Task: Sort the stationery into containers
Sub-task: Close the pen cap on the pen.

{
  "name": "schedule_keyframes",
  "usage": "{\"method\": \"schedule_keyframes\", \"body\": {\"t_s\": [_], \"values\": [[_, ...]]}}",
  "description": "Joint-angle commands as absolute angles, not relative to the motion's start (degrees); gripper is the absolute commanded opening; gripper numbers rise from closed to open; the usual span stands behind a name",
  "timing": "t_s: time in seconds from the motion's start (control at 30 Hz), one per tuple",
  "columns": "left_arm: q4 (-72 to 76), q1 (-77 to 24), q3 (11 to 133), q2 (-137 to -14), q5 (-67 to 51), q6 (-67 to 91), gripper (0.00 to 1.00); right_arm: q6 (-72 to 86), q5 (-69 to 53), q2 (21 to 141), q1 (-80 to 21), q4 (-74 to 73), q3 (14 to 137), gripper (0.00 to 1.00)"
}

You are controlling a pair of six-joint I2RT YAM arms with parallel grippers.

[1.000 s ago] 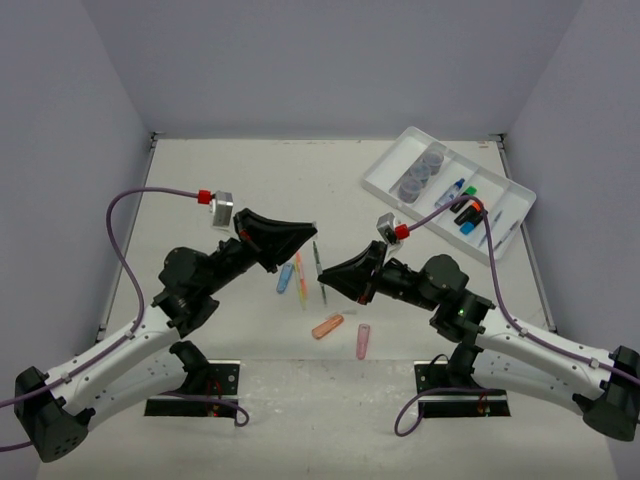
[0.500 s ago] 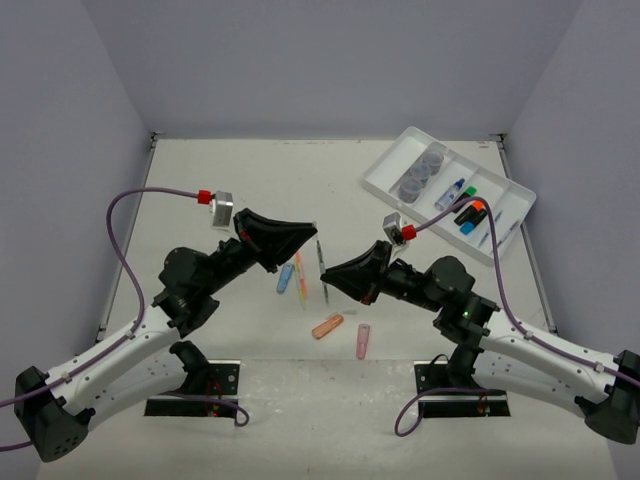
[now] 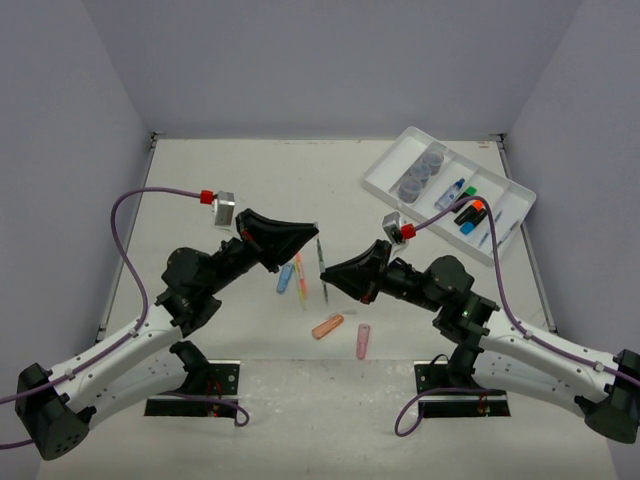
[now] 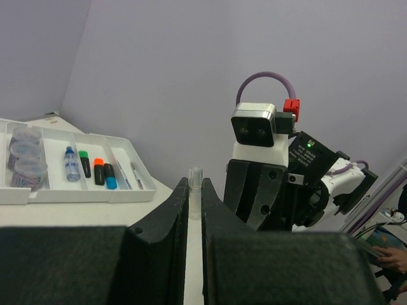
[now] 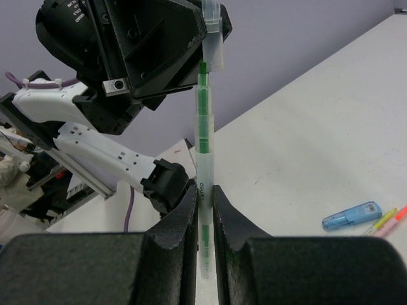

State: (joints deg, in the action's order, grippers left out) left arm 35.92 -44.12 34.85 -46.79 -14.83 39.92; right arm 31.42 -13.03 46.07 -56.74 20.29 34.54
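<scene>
The right hand (image 5: 203, 194) is pinched nearly closed on the green pen (image 5: 203, 140), which stands up from its fingers. Directly above it, the left hand (image 4: 195, 185) pinches the clear cap (image 4: 195, 173) at the pen's tip. Any sideways drift (both grips are narrow) could twist the pen loose onto the worktop (image 5: 331, 140) below, well away from the tray (image 4: 76, 192).

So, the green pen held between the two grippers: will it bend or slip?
Probably stiff: the green pen stands straight between right gripper and left gripper. Its smooth clear barrel may slip lengthwise. Round, so it likely rolls if dropped.
</scene>
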Motion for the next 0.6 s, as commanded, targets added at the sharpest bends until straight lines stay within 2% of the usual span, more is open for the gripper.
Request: {"method": "schedule_keyframes", "body": {"t_s": [0.0, 0.57], "values": [[38.1, -44.1, 36.0, -46.2, -14.0, 40.1, 0.0, 32.4, -14.0, 47.0, -57.5, 22.7, 36.1, 0.0], [38.3, -44.1, 35.6, -46.0, -14.7, 40.2, 0.0, 31.1, -9.1, 46.5, -57.6, 20.7, 37.4, 0.0]]}}
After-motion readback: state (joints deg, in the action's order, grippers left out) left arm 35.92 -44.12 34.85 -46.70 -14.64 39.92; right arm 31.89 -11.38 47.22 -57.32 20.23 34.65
